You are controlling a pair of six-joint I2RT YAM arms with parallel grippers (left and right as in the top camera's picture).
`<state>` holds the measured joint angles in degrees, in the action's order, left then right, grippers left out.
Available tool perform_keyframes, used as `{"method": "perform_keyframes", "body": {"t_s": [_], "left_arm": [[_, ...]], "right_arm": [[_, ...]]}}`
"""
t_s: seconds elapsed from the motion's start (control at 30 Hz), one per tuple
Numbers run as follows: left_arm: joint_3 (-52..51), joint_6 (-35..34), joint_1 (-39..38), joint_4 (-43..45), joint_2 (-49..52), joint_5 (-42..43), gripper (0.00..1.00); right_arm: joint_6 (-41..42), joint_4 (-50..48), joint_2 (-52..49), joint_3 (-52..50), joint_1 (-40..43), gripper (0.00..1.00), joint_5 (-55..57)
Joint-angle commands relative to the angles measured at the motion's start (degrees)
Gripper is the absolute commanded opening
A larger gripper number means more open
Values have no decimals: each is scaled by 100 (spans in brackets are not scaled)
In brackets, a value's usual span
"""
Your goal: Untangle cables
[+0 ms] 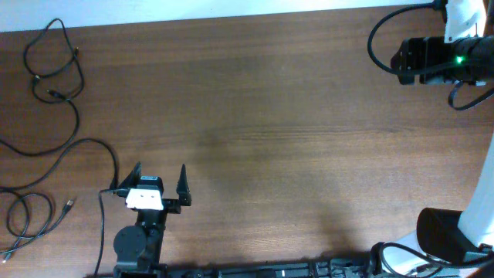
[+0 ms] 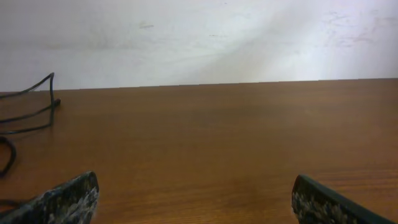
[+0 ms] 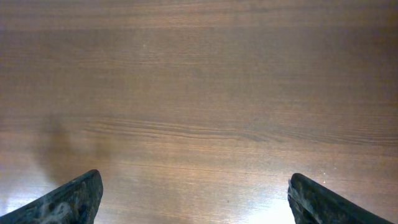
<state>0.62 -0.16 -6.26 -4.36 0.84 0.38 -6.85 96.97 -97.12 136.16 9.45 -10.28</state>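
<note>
Several thin black cables lie at the table's left edge in the overhead view: a loop at the far left, a long strand curving across, and a small coil at the near left. My left gripper is open and empty, just right of the long strand's near end. In the left wrist view its fingers frame bare wood, with a cable far off to the left. My right gripper is open and empty over bare wood. The right arm is at the far right corner.
The brown wooden table ends at a white wall on the far side. A thick black arm wire loops at the far right. The right arm's base stands at the near right.
</note>
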Motion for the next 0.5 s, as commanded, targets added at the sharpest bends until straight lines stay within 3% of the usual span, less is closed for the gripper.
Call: {"method": "perform_keyframes", "body": {"t_s": [0.0,0.1,0.47], "left_arm": [[-11,238,284,-61,-55,-63,99],[-11,238,638,-61,-55,-61,99],[-11,236,654,-48,-55,-42,99]], "right_arm": [[-20,33,0,11,33,94,-68],[-20,33,0,11,33,94,-68],[-20,33,0,11,33,94,-68]]}}
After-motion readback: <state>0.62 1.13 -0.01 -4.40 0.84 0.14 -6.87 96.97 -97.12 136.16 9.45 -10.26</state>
